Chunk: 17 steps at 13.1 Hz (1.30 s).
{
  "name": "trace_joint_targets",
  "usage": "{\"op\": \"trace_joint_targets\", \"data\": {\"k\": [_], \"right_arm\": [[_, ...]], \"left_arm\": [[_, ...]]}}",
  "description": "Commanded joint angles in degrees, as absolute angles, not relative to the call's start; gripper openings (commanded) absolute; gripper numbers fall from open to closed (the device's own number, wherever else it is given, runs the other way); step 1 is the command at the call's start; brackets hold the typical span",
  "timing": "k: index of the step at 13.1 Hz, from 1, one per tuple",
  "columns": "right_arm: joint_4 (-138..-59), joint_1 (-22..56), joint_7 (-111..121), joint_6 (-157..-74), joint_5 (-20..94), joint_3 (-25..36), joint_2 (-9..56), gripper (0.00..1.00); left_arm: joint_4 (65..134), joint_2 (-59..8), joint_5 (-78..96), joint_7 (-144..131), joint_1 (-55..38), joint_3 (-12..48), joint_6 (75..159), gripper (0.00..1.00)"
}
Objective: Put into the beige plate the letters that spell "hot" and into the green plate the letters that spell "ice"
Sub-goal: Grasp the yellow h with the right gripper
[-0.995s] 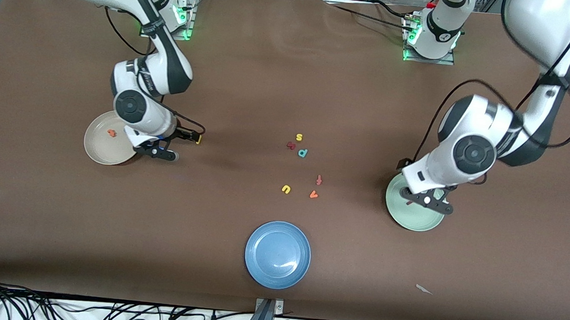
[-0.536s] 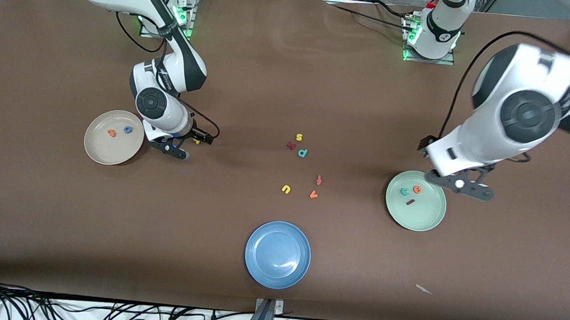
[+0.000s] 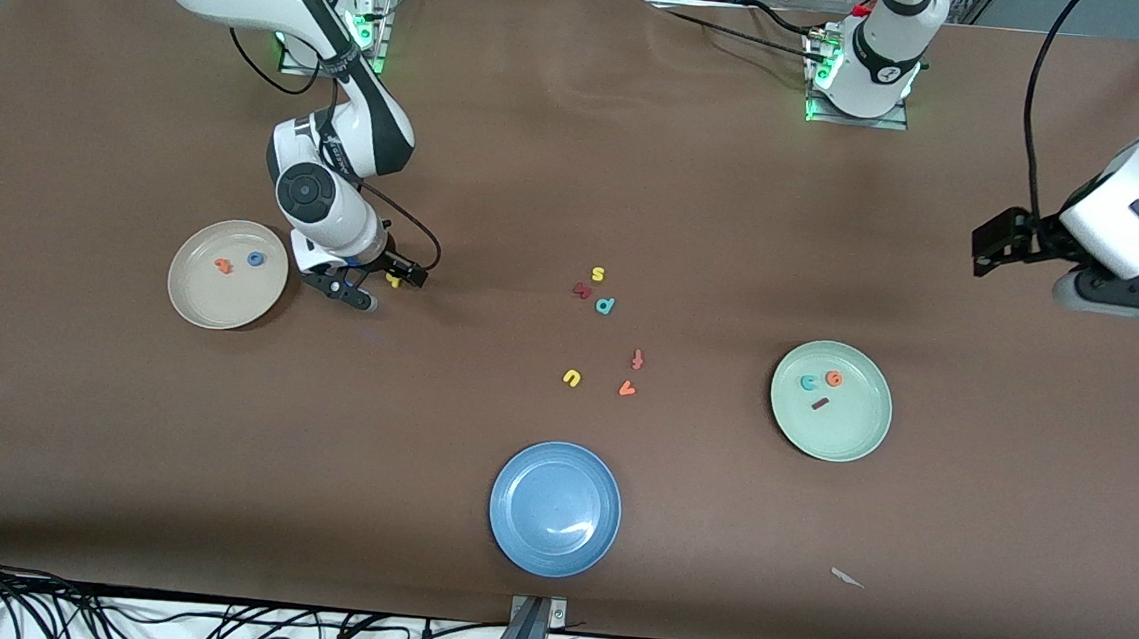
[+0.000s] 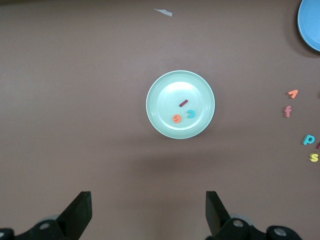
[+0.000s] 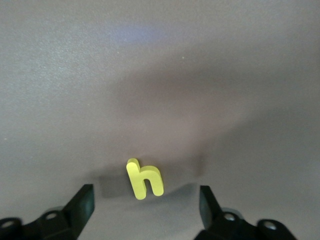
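The yellow h [image 5: 145, 180] lies flat on bare table between the right gripper's [image 5: 145, 212] spread fingers, nothing crowding it; the beige plate [image 3: 192, 303] sits just beside, toward the right arm's end. Open table separates the loose letter cluster [image 3: 606, 305] from the blue plate [image 3: 514, 536] and green plate [image 3: 857, 440]. The left gripper [image 4: 145, 217] hangs open, well apart from the green plate.

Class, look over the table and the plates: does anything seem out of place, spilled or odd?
One oddity: a small pale scrap lies on the brown table, nearer the front camera than the green plate; it looks like stray debris, unlike the foam letters. The yellow h lies outside the beige plate, between the open right gripper's fingers.
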<state>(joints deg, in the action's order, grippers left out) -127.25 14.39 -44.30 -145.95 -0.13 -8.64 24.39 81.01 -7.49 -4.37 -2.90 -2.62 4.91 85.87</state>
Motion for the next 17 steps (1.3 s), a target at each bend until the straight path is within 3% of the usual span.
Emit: {"op": "trace_joint_targets", "data": {"k": [1, 13, 14, 17], "right_arm": [[-128.1, 14.3, -44.7, -147.1, 0.4, -8.6, 23.8, 0.83], [-127.4, 14.2, -44.8, -151.0, -0.3, -8.3, 26.4, 0.82], [-127.4, 14.2, -44.8, -151.0, -0.3, -8.3, 26.5, 0.8], [-127.4, 14.2, -44.6, -151.0, -0.4, -8.3, 26.5, 0.54]], "left_arm": [[89.5, -0.5, -3.2, -2.5, -3.7, 3.9, 87.0, 1.0], [89.2, -0.7, -0.8, -1.8, -2.2, 4.0, 87.9, 1.0], [89.0, -0.9, -0.9, -1.8, -2.3, 4.0, 87.9, 1.0], [89.0, -0.9, -1.0, -1.7, -2.5, 4.2, 87.9, 1.0]]}}
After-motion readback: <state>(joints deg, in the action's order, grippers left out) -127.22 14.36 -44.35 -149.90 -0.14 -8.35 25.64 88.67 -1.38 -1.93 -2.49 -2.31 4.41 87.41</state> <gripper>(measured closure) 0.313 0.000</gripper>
